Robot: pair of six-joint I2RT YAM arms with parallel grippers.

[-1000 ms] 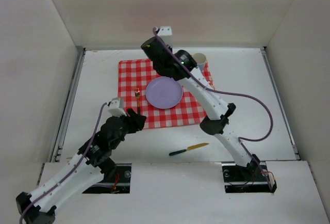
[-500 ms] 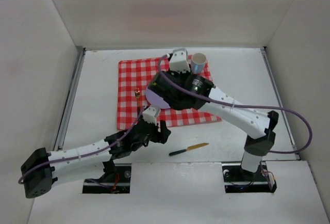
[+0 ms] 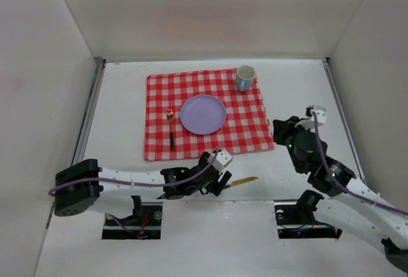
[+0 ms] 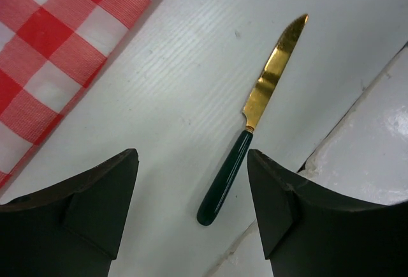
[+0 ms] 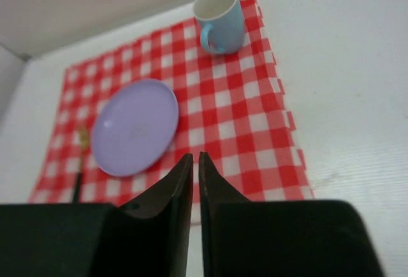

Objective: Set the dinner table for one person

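One piece lies off the cloth [image 3: 159,92] — the knife [image 4: 252,127]. It is flat on the white dinner table [image 3: 306,92], just ahead of the left claw [image 4: 191,156] and nearer its right-hand finger, green handle closest, gold blade pointing away. Left claw: jaws wide apart, nothing held, low over the table. Plate [image 3: 203,114], fork [image 3: 171,130] and mug [image 3: 245,77] sit on the cloth, whose edge lies ahead of the left-hand finger. Right claw [image 5: 194,160]: fingers pressed together, empty, cloth ahead of it. Judged step: reach for the knife, last item of the setting. Next move calls for a small sideways shift to centre the handle between the jaws, descent, closing — then a carry to the plate's bare side, opposite the fork.
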